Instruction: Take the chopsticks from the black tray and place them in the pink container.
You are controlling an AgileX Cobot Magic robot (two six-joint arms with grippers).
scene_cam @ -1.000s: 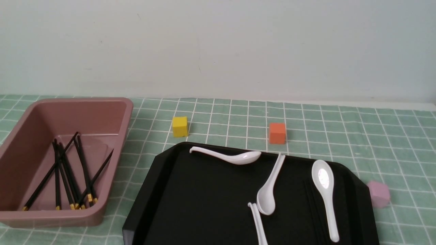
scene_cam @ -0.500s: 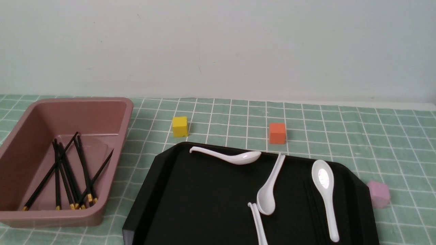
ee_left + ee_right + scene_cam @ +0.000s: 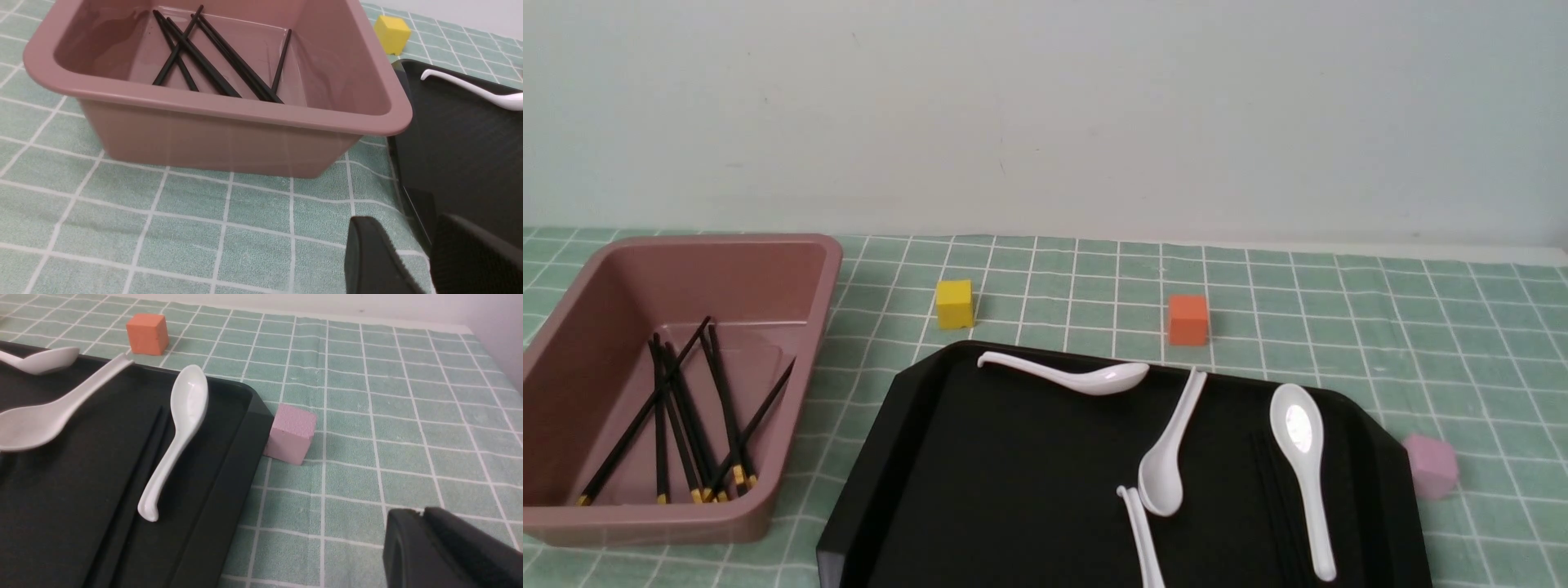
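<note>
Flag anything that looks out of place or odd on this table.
Two chopsticks remain on the black tray, lying beside a white spoon and hard to see against the black. The rest lie crisscrossed in the pink container. A pale pink cube touches the tray's corner. Nothing looks spilled or damaged.

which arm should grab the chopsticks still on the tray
Probably the right. The remaining chopsticks lie on the black tray beside the right-hand spoon, and the right pincer sits just off that edge. The left pincer is by the pink container, farther away.
</note>
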